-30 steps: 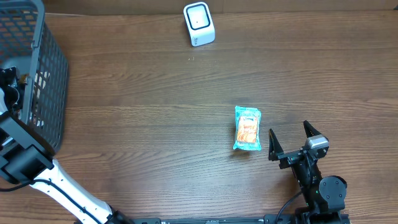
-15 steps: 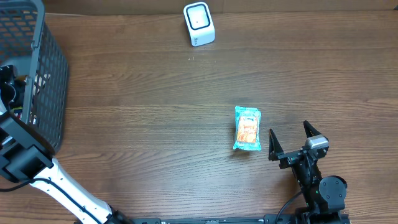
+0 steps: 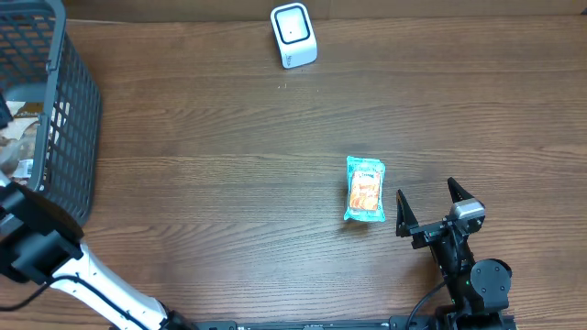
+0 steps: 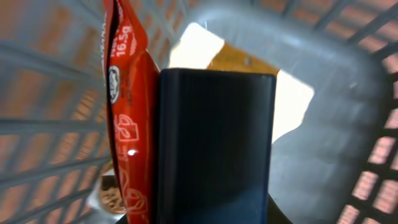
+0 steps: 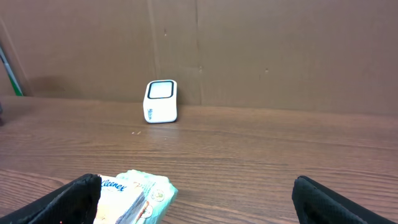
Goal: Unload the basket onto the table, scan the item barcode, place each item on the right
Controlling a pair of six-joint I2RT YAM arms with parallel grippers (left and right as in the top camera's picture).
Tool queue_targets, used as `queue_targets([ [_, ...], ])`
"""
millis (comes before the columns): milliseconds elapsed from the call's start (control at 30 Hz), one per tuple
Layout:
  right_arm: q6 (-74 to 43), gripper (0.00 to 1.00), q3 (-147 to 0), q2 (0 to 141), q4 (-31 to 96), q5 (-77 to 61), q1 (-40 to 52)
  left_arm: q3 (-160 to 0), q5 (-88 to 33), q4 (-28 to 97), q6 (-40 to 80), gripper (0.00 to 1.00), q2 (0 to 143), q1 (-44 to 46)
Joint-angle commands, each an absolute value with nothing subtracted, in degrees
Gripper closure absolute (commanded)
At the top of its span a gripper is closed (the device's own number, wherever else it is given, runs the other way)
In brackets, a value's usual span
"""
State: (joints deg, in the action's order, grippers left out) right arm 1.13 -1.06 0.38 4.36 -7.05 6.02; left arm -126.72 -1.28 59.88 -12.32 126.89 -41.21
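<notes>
My left gripper (image 4: 152,134) is inside the grey wire basket (image 4: 348,93), shut on a red snack packet (image 4: 127,118). The packet stands edge-on against a dark, box-shaped item. From overhead only the left arm (image 3: 37,249) shows at the far left by the basket (image 3: 69,101); its jaws lie at the frame's edge. The white barcode scanner (image 3: 293,35) stands at the table's far edge, upright in the right wrist view (image 5: 161,101). My right gripper (image 3: 429,203) rests open near the front edge, nothing between its fingers.
A teal tissue pack (image 3: 365,189) lies flat just left of the right gripper and shows low left in the right wrist view (image 5: 134,194). More packets lie on the basket's floor (image 4: 109,196). A cardboard wall (image 5: 249,50) backs the table.
The left gripper has shut on the red packet inside the basket, and the arm has shifted slightly toward the left edge. The right arm and the tissue pack have not moved.
</notes>
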Motion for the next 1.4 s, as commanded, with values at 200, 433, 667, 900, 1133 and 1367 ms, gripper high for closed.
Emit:
queue_targets([
  [200, 1.32, 0.00, -0.45, 0.16, 4.05, -6.50, 5.93, -127.94, -2.76, 61.58, -8.32, 0.96, 123.68, -39.24],
  [433, 1.32, 0.00, -0.45, 0.16, 4.05, -6.50, 5.93, -127.94, -2.42, 62.08, -1.93, 0.96, 112.36, -37.63],
  [667, 1.30, 0.00, -0.45, 0.16, 4.05, -6.50, 5.93, -127.92, -10.37, 67.94, 4.25, 0.96, 98.96, -36.58],
  [900, 1.32, 0.00, -0.45, 0.16, 4.05, -6.50, 5.93, -127.92, -34.83, 77.28, 7.33, 0.96, 93.38, -35.90],
  [1133, 1.32, 0.00, -0.45, 0.16, 4.05, -6.50, 5.93, -125.56, -37.58, 89.06, 7.05, 0.96, 93.73, -32.80],
  [1367, 1.32, 0.00, -0.45, 0.16, 4.05, -6.50, 5.93, -118.10, -32.56, 92.01, 5.82, 0.96, 93.73, -21.96],
])
